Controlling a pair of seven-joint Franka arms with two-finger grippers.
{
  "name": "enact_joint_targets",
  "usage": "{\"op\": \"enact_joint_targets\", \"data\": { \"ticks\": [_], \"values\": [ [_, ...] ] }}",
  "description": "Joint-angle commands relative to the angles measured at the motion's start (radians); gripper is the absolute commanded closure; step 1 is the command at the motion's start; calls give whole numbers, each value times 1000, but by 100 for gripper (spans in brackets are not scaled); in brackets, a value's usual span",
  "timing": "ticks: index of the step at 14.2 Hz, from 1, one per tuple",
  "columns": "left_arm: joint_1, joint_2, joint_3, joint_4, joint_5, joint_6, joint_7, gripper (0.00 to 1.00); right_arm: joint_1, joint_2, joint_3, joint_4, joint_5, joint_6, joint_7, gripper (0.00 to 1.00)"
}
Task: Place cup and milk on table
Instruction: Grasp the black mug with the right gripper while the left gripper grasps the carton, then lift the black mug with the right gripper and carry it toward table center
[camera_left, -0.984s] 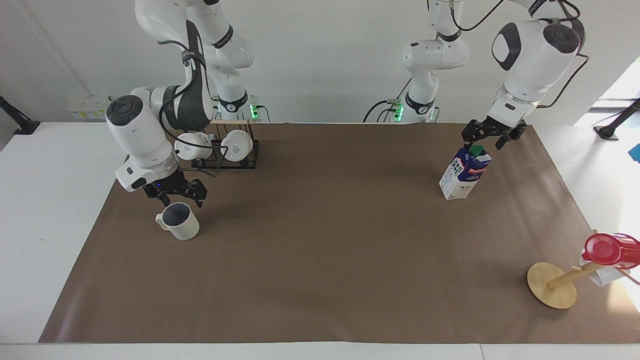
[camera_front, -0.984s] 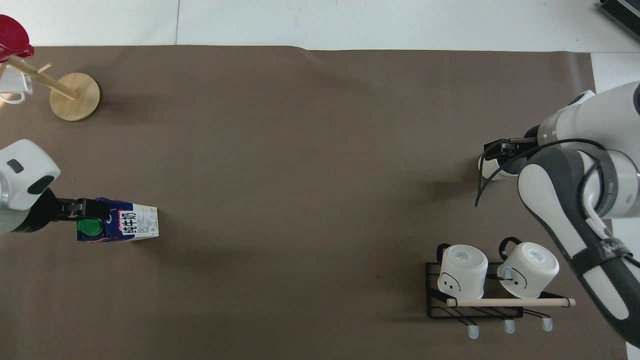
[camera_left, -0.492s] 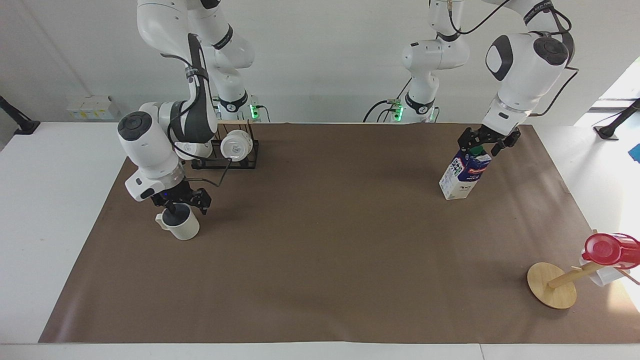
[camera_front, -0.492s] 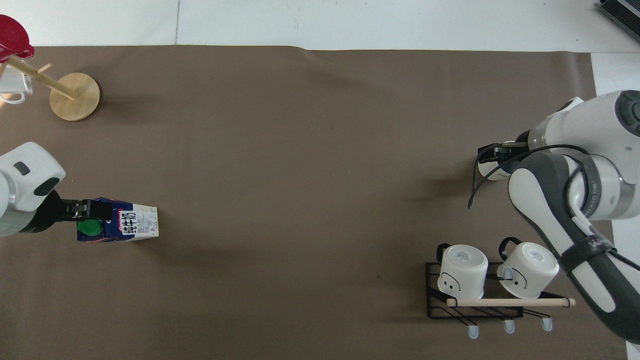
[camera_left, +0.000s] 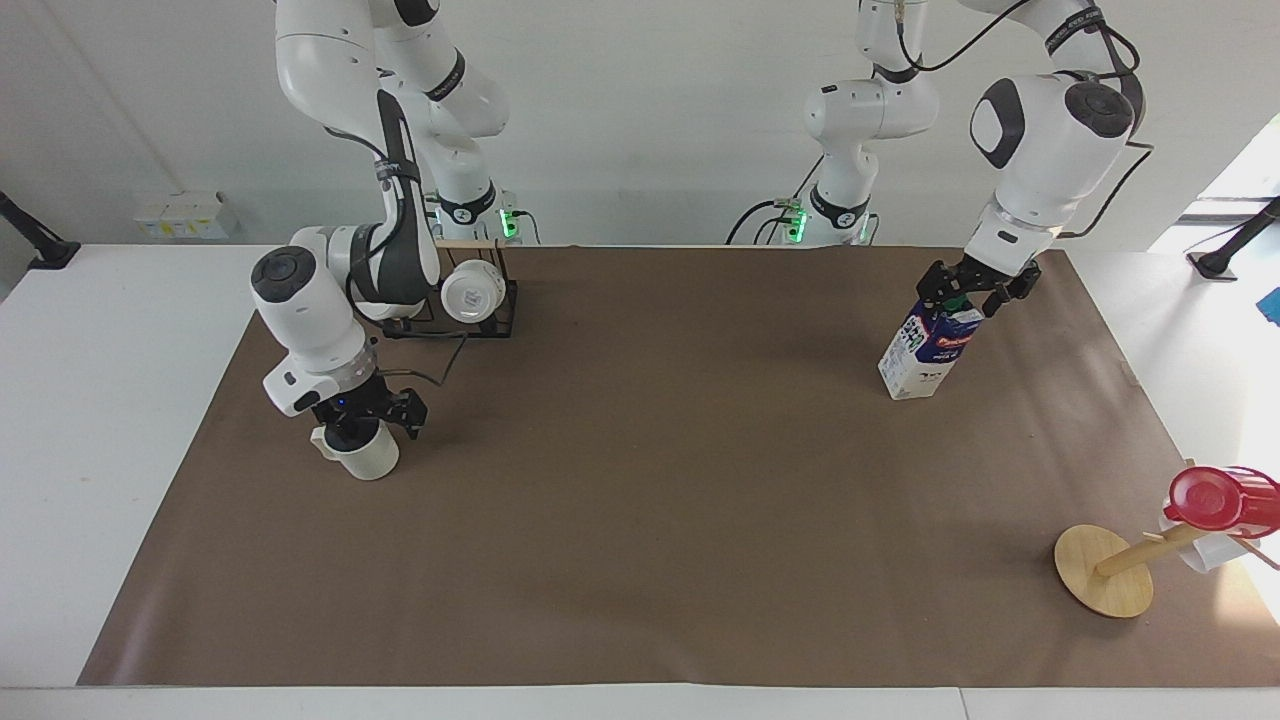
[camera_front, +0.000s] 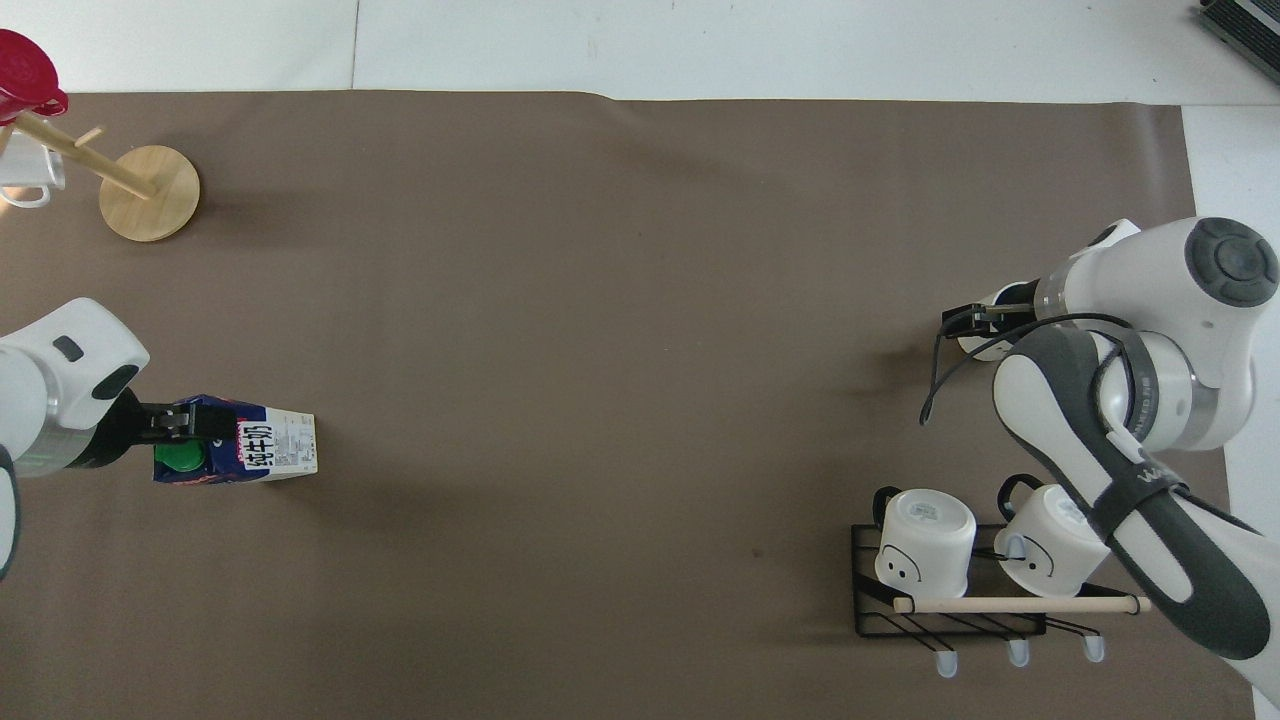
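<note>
Right gripper: down at the cup's mouth, one finger looks dipped inside, the other outside the wall. The fingers aren't squeezing the rim, still slack.
Cup: cream-white mug standing upright on the brown paper sheet, toward the right arm's end of the table, handle pointing to that end. In the overhead view it's mostly hidden under the wrist, only a bit of it peeks out.
Left gripper: sitting right at the top of the milk, fingers either side of the green cap. They're not pinched on it, just straddling it.
Milk: white and dark blue carton, red band, standing on the paper toward the left arm's end of the table, looks upright.
Table: white top, paper across the middle.
Mug rack: black wire thing with a wooden rod, two white mugs lying on it, nearer to the robots than the cup.
Wooden stand: round base, tilted peg carrying a red cup, farther from the robots than the milk.
</note>
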Motion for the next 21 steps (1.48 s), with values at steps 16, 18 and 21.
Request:
{"op": "enact_joint_targets", "data": {
  "ticks": [16,18,21],
  "values": [
    [3,-33,-9,-112,-10,157,18,0,4,-5,10,41,-14,0,-19,100],
    [3,-33,-9,-112,-10,158,18,0,14,-25,22,55,-14,-24,-23,100],
    [5,-33,-8,-111,-10,157,19,0,97,-35,25,117,-14,-107,-25,100]
  ]
}}
